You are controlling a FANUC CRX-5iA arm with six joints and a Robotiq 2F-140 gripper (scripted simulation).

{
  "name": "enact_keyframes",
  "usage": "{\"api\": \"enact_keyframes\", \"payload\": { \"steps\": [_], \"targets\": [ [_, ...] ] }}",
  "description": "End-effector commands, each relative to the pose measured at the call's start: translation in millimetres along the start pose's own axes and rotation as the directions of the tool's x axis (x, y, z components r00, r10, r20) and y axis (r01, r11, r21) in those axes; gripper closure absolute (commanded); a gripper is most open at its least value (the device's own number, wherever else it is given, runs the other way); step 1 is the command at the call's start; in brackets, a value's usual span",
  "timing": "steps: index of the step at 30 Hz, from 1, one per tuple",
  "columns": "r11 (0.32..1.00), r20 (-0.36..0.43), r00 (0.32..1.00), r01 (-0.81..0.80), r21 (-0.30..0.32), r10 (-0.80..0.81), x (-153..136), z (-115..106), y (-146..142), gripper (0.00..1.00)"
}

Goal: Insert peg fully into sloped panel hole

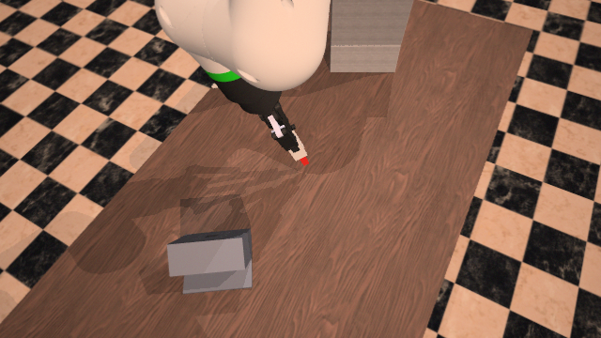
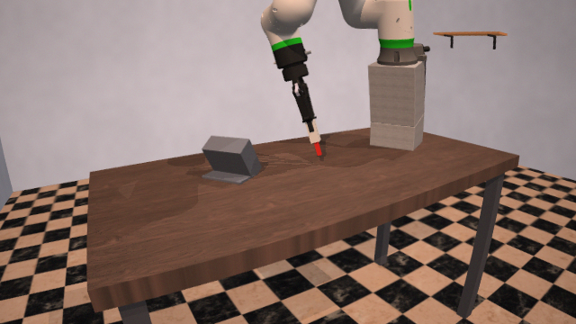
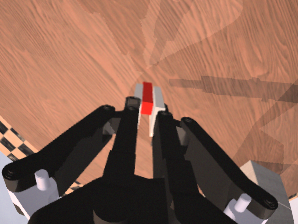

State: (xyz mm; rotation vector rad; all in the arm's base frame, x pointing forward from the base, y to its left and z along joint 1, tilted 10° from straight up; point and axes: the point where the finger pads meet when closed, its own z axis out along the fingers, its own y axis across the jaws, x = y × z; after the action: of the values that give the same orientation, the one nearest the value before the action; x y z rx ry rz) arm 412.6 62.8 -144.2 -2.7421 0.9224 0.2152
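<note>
My gripper (image 1: 295,149) is shut on the peg (image 1: 304,161), a thin rod with a red tip that sticks out past the fingers. The gripper is tilted, and the peg's tip hangs just above the table near its middle. The same gripper (image 2: 311,127) and peg (image 2: 318,149) show in the exterior view, and the peg (image 3: 147,98) sits between the black fingers in the wrist view. The grey sloped panel (image 1: 209,254) stands on its base plate nearer the table's front left, well apart from the peg; it also shows in the exterior view (image 2: 231,157). Its hole is a dark mark on its top edge (image 1: 212,232).
The arm's grey pedestal (image 1: 369,35) (image 2: 396,105) stands at the far end of the wooden table. A corner of the grey pedestal shows at the lower right of the wrist view (image 3: 276,189). Checkered floor surrounds the table.
</note>
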Motion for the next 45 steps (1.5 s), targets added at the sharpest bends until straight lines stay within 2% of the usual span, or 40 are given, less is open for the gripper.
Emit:
{"api": "enact_keyframes", "payload": {
  "steps": [1,24,45],
  "targets": [
    [0.999,0.021,0.999,-0.05,0.015,0.05,-1.8,2.3,5.5,1.0],
    [0.944,0.144,0.942,-0.317,0.092,0.303,-12.9,12.3,23.5,1.0],
    [0.814,0.281,0.817,-0.558,0.161,0.504,-16.3,14.4,23.5,1.0]
  ]
}}
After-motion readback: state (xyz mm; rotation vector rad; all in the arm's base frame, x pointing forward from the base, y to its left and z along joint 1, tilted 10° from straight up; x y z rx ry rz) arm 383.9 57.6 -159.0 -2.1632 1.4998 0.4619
